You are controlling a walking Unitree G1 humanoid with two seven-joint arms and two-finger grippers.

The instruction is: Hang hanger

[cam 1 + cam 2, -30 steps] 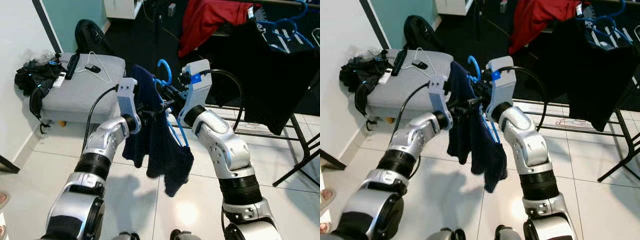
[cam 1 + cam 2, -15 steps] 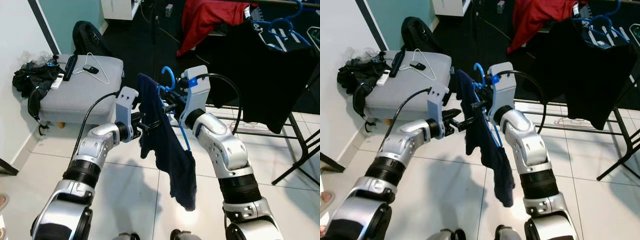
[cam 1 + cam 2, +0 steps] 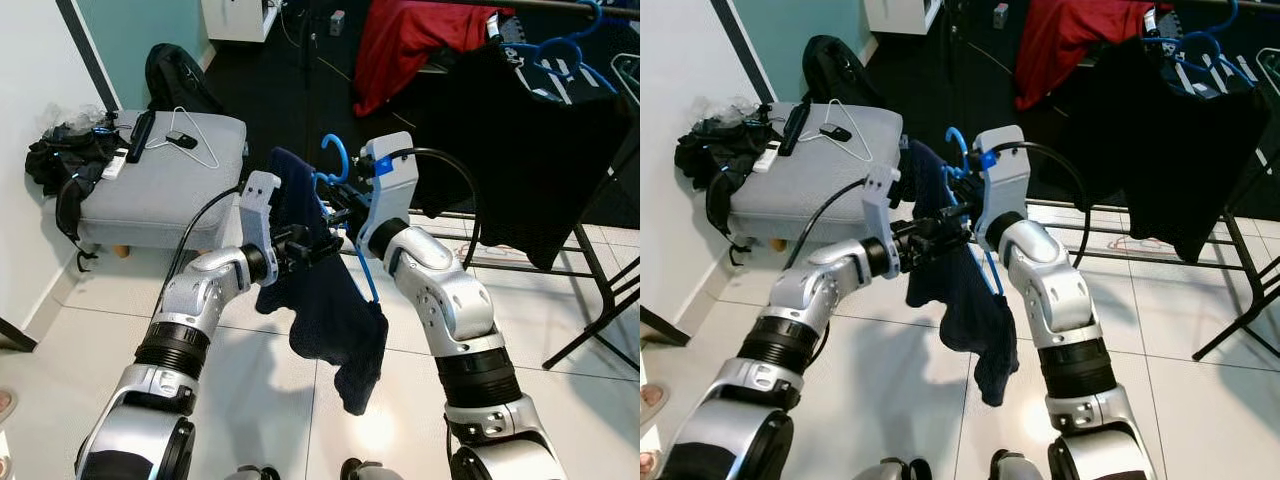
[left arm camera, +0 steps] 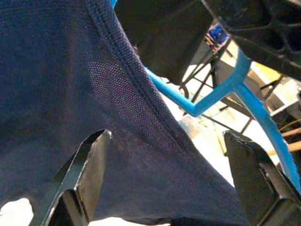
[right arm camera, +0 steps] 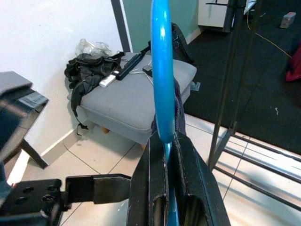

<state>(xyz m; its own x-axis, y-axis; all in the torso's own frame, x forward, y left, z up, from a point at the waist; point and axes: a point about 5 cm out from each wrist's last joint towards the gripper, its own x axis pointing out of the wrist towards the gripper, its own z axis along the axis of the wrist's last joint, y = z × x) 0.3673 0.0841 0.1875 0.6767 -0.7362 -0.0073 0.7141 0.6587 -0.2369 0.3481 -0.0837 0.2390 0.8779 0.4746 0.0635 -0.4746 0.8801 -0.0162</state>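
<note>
Left eye view has the two silver arms reaching forward over a white tiled floor (image 3: 260, 400), meeting in the middle of the scene. Between them hangs a dark navy garment (image 3: 330, 320), draped over a blue hanger (image 3: 335, 160) whose hook curls up above the fabric. The right gripper (image 5: 165, 141) is clamped tight on the hanger's neck just below the hook, as the right wrist view shows, with both black fingers pressed against the blue plastic. The left gripper (image 3: 318, 243) is just left of the hanger, pushed into the cloth; in the left wrist view its fingers (image 4: 89, 165) stand spread apart with navy fabric and a blue hanger arm lying between them, gripping nothing. Farther off on the left sits a grey ottoman (image 3: 160, 185) carrying a white wire hanger (image 3: 195, 135), a dark remote (image 3: 143, 133) and a small dark item, with a heap of black clothing (image 3: 65, 165) at its left end against the white wall. On the far right, a black drying rack (image 3: 600, 270) holds a large black garment (image 3: 540, 150), more blue hangers (image 3: 560, 50) and a red cloth (image 3: 420, 35).
</note>
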